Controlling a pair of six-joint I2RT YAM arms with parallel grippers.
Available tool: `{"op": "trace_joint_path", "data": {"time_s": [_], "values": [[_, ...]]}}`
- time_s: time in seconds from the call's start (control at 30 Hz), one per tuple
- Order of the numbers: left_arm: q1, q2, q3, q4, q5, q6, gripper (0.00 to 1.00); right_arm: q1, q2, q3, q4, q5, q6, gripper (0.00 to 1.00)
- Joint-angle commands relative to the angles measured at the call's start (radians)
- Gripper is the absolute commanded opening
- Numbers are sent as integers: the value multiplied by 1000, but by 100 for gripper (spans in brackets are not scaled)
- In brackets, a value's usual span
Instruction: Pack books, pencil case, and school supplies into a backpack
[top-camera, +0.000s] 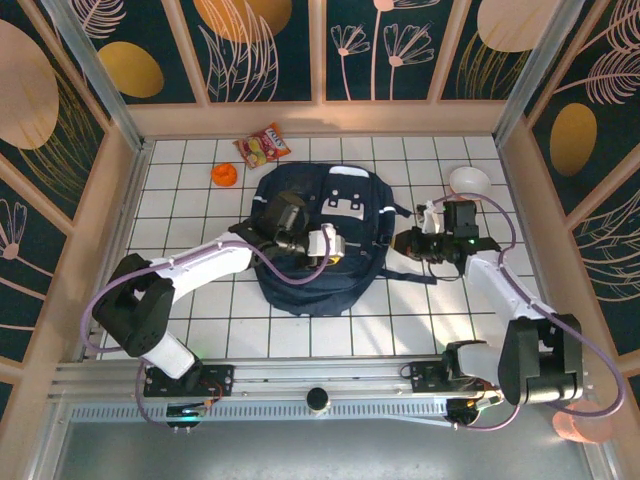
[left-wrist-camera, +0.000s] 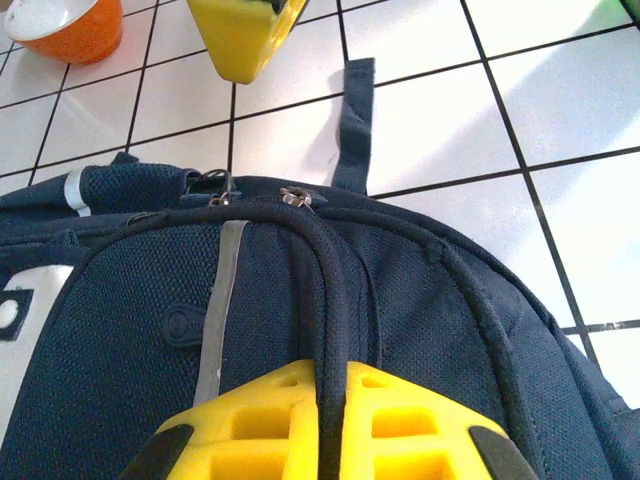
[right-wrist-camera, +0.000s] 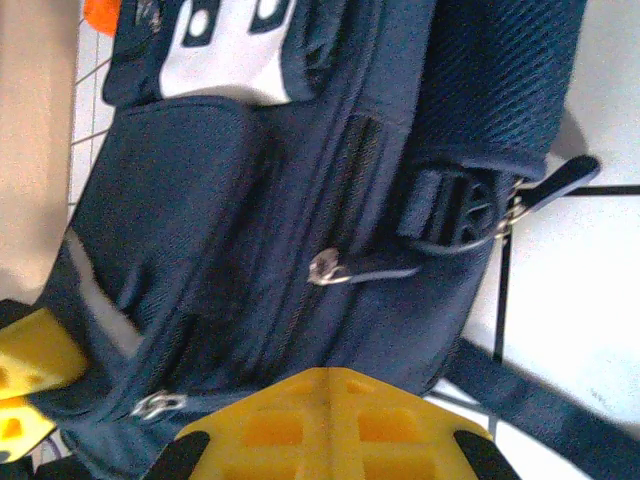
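Left gripper (left-wrist-camera: 333, 420) is clamped shut on a dark cord running over the navy backpack (top-camera: 345, 285), which lies flat mid-table between the two arms. Right gripper (top-camera: 408, 243) is closed at the bag's right side; whether it pinches any fabric, I cannot tell. Judging by a zip pull (right-wrist-camera: 325, 268) lying against closed teeth, the bag looks zipped, so a tug may drag the whole bag, or the thin cord may slip free. Dark walls with gold leaf prints surround a white tiled table (top-camera: 180, 300). A white bowl (top-camera: 469, 180), a snack packet (top-camera: 262, 148) and a small orange object (top-camera: 224, 174) sit near its far edge.
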Motion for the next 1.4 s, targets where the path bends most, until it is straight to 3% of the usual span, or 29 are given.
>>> {"op": "trace_joint_path", "data": {"time_s": [0.0, 0.17, 0.33, 0.53, 0.73, 1.0, 1.37], "values": [[10, -26, -5, 7, 94, 5, 0, 6, 34, -17, 94, -2, 49, 0], [17, -19, -15, 24, 59, -6, 0, 35, -25, -16, 43, 4, 8, 0], [47, -46, -75, 119, 153, -57, 0, 117, -154, -82, 113, 12, 37, 30], [71, -76, -117, 204, 217, -119, 0, 187, -232, -144, 255, 17, -38, 44], [127, -104, -143, 261, 328, -160, 0, 217, -227, -126, 356, 40, -368, 46], [166, -133, -188, 319, 376, -166, 0, 219, -161, -142, 405, -159, -703, 46], [168, -129, -181, 309, 398, -158, 0, 248, -27, -110, 461, -241, -714, 44]]}}
